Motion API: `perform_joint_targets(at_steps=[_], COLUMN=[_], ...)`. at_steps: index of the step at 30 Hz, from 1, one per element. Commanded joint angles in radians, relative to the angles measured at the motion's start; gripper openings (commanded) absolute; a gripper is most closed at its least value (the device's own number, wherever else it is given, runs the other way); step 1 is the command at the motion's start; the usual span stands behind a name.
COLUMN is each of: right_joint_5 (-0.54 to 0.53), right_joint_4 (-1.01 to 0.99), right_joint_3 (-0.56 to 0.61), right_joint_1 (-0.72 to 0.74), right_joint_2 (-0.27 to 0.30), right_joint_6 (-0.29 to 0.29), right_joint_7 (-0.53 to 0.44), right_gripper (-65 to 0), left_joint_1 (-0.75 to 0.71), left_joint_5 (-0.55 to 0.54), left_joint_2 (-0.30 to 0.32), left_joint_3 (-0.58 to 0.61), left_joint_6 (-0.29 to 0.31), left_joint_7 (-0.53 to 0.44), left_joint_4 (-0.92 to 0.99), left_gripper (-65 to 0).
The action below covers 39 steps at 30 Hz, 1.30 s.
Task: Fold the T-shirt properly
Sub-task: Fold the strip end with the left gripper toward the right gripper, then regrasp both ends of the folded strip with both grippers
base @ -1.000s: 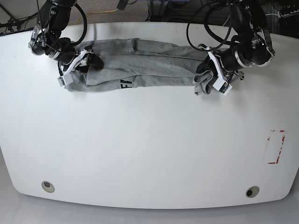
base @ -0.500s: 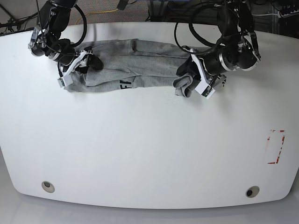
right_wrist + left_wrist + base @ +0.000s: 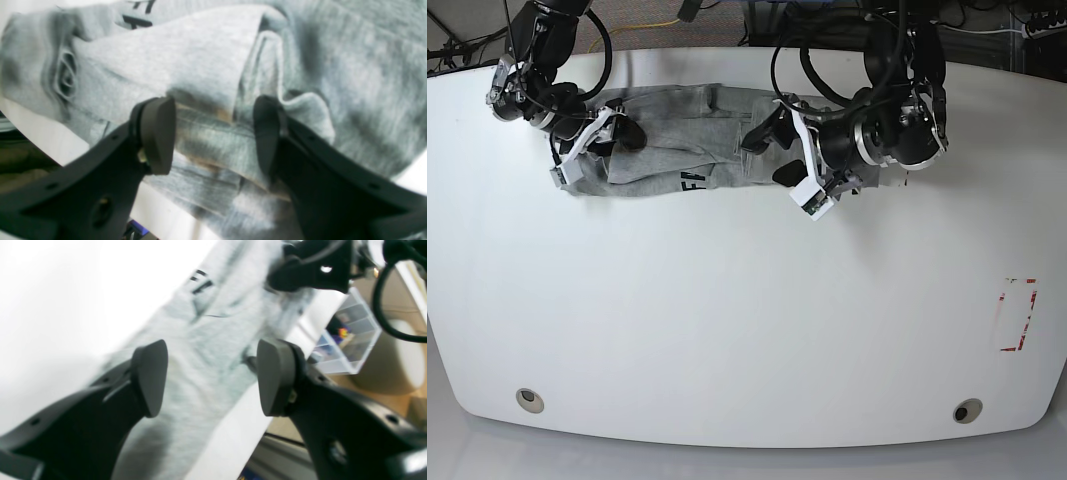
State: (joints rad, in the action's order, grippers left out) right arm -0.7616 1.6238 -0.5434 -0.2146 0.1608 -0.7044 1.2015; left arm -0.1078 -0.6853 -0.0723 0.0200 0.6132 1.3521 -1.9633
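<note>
The grey T-shirt (image 3: 687,140) lies as a folded band along the table's far edge, black lettering (image 3: 695,182) showing at its near hem. My left gripper (image 3: 770,153) hangs open just over the shirt's right end. Its wrist view has both fingertips (image 3: 150,376) spread wide above the cloth (image 3: 206,350), gripping nothing. My right gripper (image 3: 627,135) stands open at the shirt's left end. In the right wrist view its pads (image 3: 158,133) straddle a bunched fold of the fabric (image 3: 206,66) without pinching it.
A red-marked rectangle (image 3: 1017,315) sits near the table's right edge. Two round holes (image 3: 527,398) (image 3: 967,410) are near the front edge. Cables hang behind the table. A clear compartment box (image 3: 350,333) stands off the table's far side.
My left gripper swept leftward with the shirt's right end, laid it over the body and opened, letting go. The shirt is now shorter. The right arm stayed put.
</note>
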Motion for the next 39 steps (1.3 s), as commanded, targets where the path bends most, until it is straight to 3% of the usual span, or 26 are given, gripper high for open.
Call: perform_joint_targets(at_steps=[1,4,10,14,17,19,21,24,28,32,39], right_joint_5=[0.009,0.006,-0.108,-0.183,-0.184,-0.184,-0.186,-0.189,-0.186,-0.192,-0.189], right_joint_4=[0.025,0.04,0.12,0.131,0.1,0.066,0.028,-0.044,-0.17,-0.211,-0.113], right_joint_3=[-0.004,-0.007,-0.027,-0.157,-0.237,-0.287,-0.324,-0.349,-0.353,-0.35,-0.264], right_joint_1=[0.004,0.004,0.013,0.017,0.074,0.093,0.096,0.096,0.113,0.096,0.063], right_joint_2=[0.012,0.01,0.018,0.033,0.039,0.064,0.102,0.151,0.199,0.188,0.084], right_joint_6=[0.006,0.006,0.006,0.006,0.006,0.006,0.006,0.006,0.006,0.006,0.006], right_joint_7=[0.011,0.013,0.015,0.07,0.113,0.128,0.128,0.128,0.127,0.127,0.127], right_gripper=[-29.3,-29.3,-28.9,-28.4,-22.0,-17.1,-14.0,-13.3,-13.3,-13.3,-13.3], left_joint_1=[0.016,0.016,0.0,-0.066,-0.077,-0.088,-0.091,-0.102,-0.109,-0.111,-0.106], left_joint_5=[-0.066,-0.066,-0.026,-0.026,-0.018,-0.02,-0.02,-0.02,-0.021,-0.02,-0.02], left_joint_2=[-0.024,-0.017,0.104,0.174,0.18,0.202,0.211,0.213,0.214,0.214,0.213], left_joint_3=[0.018,-0.041,-0.168,-0.256,-0.309,-0.331,-0.337,-0.338,-0.335,-0.335,-0.335], left_joint_6=[0.003,-0.002,0.003,0.003,0.003,0.003,0.003,0.003,0.003,0.003,0.003], left_joint_7=[0.007,0.013,0.013,0.01,0.01,0.008,-0.001,-0.049,-0.109,-0.13,-0.133], left_joint_4=[-0.031,-0.035,-0.032,-0.032,-0.029,-0.009,0.025,0.086,0.198,0.25,0.305], left_gripper=[-25.7,-25.8,-25.8,-26.0,-26.5,-32.9,-44.6,-56.7,-56.2,-55.8,-55.7])
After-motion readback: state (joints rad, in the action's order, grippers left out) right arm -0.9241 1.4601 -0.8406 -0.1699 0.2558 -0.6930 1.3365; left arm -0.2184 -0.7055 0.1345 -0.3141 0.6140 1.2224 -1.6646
